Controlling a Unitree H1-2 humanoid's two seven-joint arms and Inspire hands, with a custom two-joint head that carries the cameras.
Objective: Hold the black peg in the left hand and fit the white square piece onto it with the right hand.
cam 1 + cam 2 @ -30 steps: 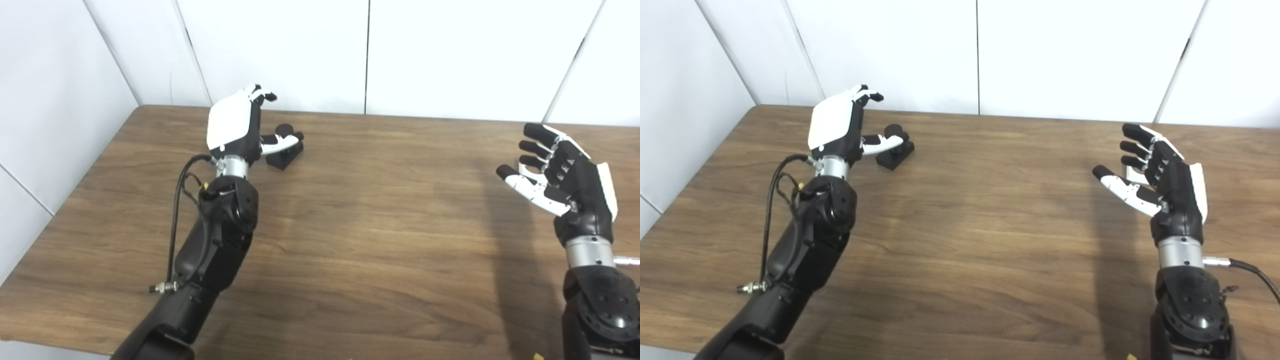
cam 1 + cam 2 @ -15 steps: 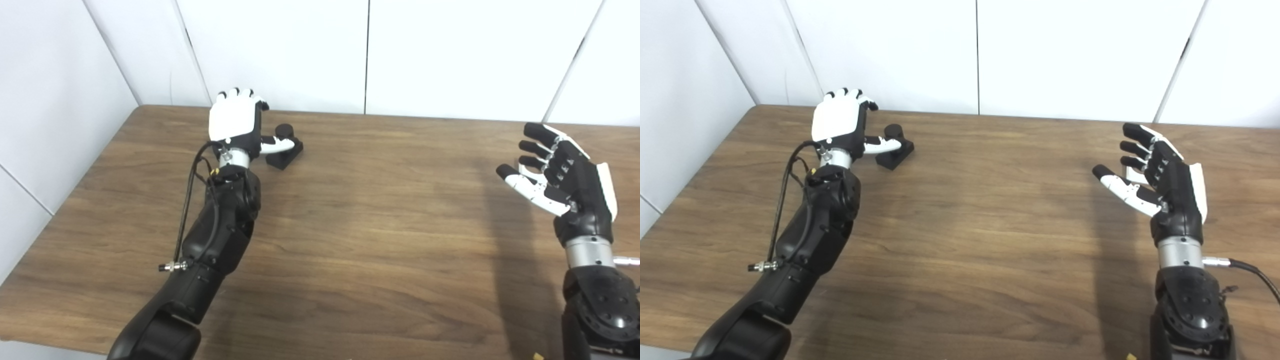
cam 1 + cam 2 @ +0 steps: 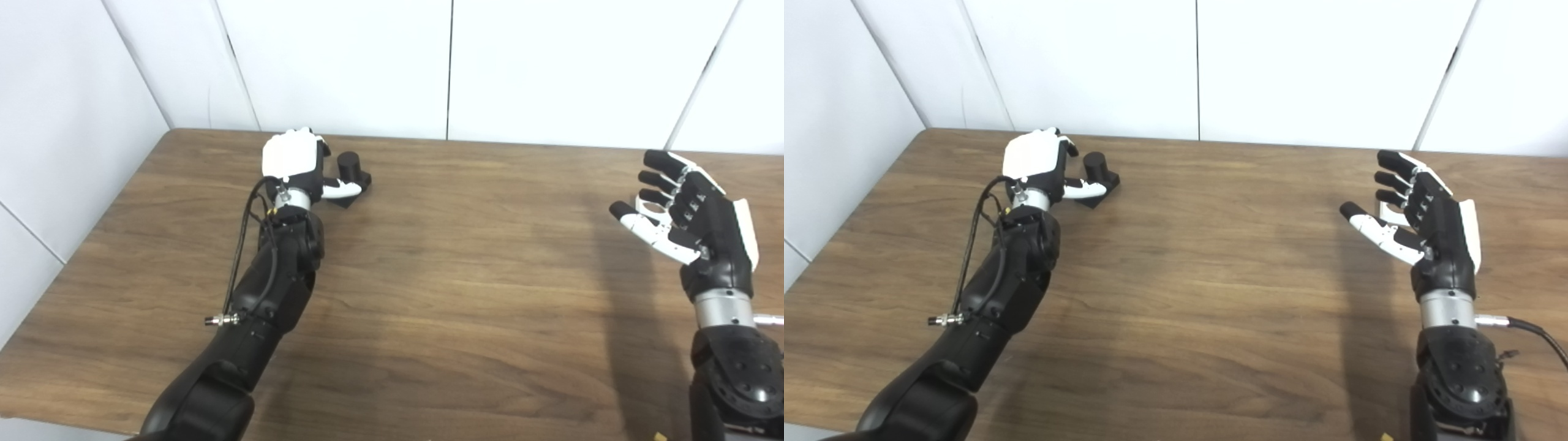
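Table [image 3: 441, 294]: brown wood, fills most of the frame; white wall panels behind.
Peg [image 3: 350, 165]: short black cylinder standing upright on a black block base, upper left of the frame, near the table's far edge.
Left hand [image 3: 293, 160]: upper left, just left of the peg, white back facing the camera. Thumb lies across the front of the base, touching or nearly so. Fingers curl away behind the hand; whether they close on the peg cannot be told from either view.
Left arm [image 3: 263, 294]: black, runs from the bottom left edge up to the hand; a black cable loops along the wrist.
Right hand [image 3: 1421, 214]: right side of the frame, raised above the table, palm turned toward the left, fingers part closed, holding the white piece.
White piece [image 3: 1387, 215]: only a sliver of something white shows behind the right hand's fingers, at the right of the frame; shape cannot be made out.
Spacing: the two hands are well apart, with bare wood between them.
Shadow: dark band on the table under the right hand.
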